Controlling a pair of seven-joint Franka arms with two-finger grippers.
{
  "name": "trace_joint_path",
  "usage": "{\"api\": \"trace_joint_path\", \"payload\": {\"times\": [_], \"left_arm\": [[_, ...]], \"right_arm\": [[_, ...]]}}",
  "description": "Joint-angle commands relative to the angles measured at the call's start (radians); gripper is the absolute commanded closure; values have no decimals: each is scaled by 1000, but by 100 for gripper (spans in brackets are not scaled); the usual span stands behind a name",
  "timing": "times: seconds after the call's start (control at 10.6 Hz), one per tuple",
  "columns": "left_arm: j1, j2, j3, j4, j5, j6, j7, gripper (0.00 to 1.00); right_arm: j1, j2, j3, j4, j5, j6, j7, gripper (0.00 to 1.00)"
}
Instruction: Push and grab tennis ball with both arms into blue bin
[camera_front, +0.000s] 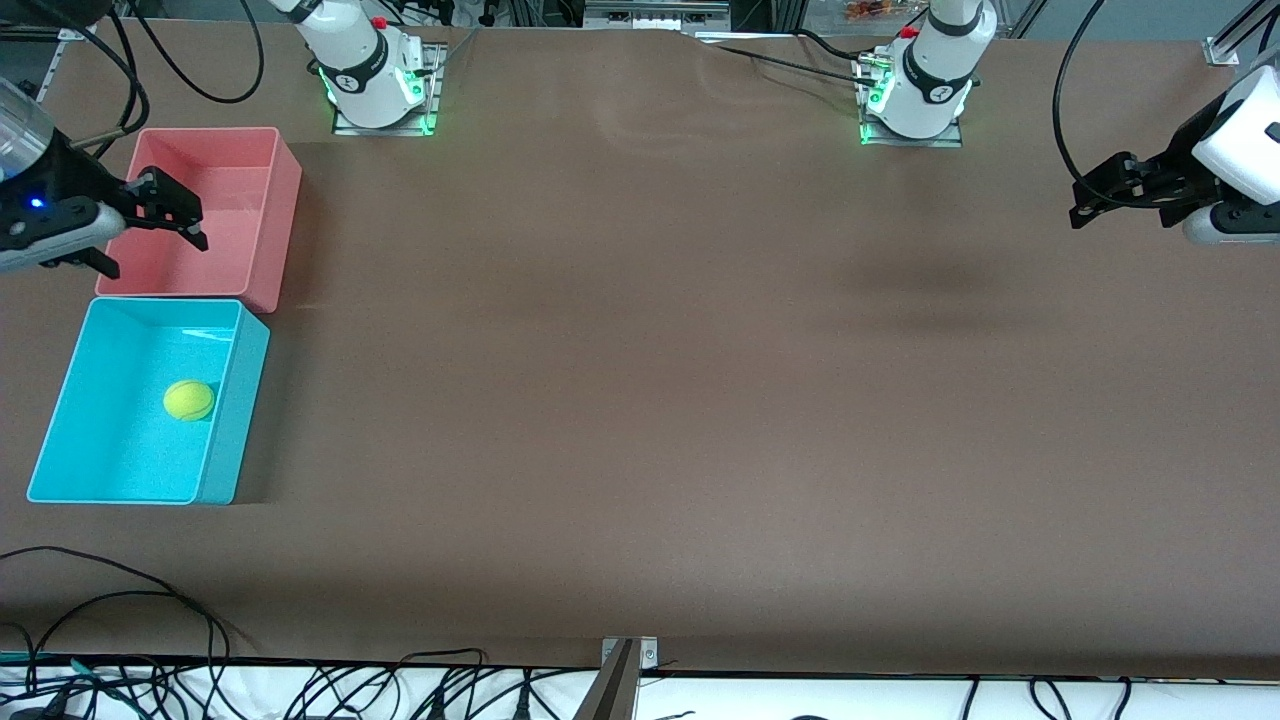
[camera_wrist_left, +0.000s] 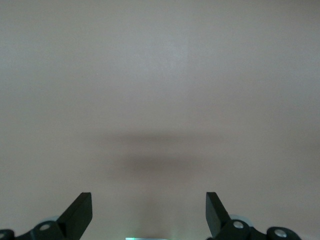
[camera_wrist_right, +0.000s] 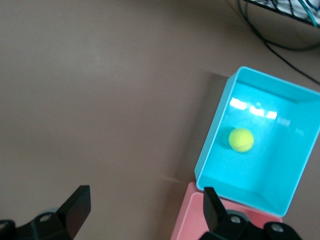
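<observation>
Ball (camera_front: 189, 400) sat inside the blue bin (camera_front: 220, 480), on its floor, close to the wall that faced the middle of the tabletop (camera_front: 640, 400); right wrist view showed the same, ball (camera_wrist_right: 241, 139) on the bin (camera_wrist_right: 210, 145) floor near one long wall, nothing touching it. Blue bin stood at the right arm's end of the tabletop, with a pink bin (camera_front: 280, 200) just beside it, farther from the front camera, short walls nearly touching. Pink bin looked to hold nothing. Right gripper (camera_front: 150, 230) hung up in the air over the pink bin's outer edge, fingers (camera_front: 190, 232) spread wide, holding nothing; in right wrist view the two fingers (camera_wrist_right: 77, 205) stood well apart with brown tabletop and a corner of the pink bin (camera_wrist_right: 187, 220) between and under them. Left gripper (camera_front: 1085, 205) hung over bare tabletop at the left arm's end, well apart from both bins, fingers (camera_wrist_left: 80, 212) wide and holding nothing; its wrist view showed only plain tabletop (camera_wrist_left: 160, 75) with a soft shadow. Both arm bases (camera_front: 375, 80) (camera_front: 915, 90) stood along the edge farthest from the front camera, green lights on at the mounts. Black cables (camera_front: 120, 600) lay along the tabletop edge nearest the camera, more cable looped by the pink bin's corner.
</observation>
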Motion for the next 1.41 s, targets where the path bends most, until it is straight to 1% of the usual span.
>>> {"api": "trace_joint_path", "payload": {"times": [0.0,0.38,0.47,0.57,0.66,1.32], "left_arm": [[5,15,-6,35,1,-25,5,0],[4,15,-6,35,1,-25,5,0],[4,15,-6,36,1,-25,5,0],[4,15,-6,35,1,-25,5,0],[4,15,-9,36,1,-25,5,0],[4,14,-14,36,1,-25,5,0]], "right_arm": [[23,9,-23,79,-17,-85,274,0],[23,9,-24,106,-23,-124,288,0],[23,12,-24,119,-22,-145,344,0],[23,12,-26,119,-23,-150,354,0],[19,12,-38,119,-14,-150,353,0],[14,14,-44,111,-23,-136,346,0]]}}
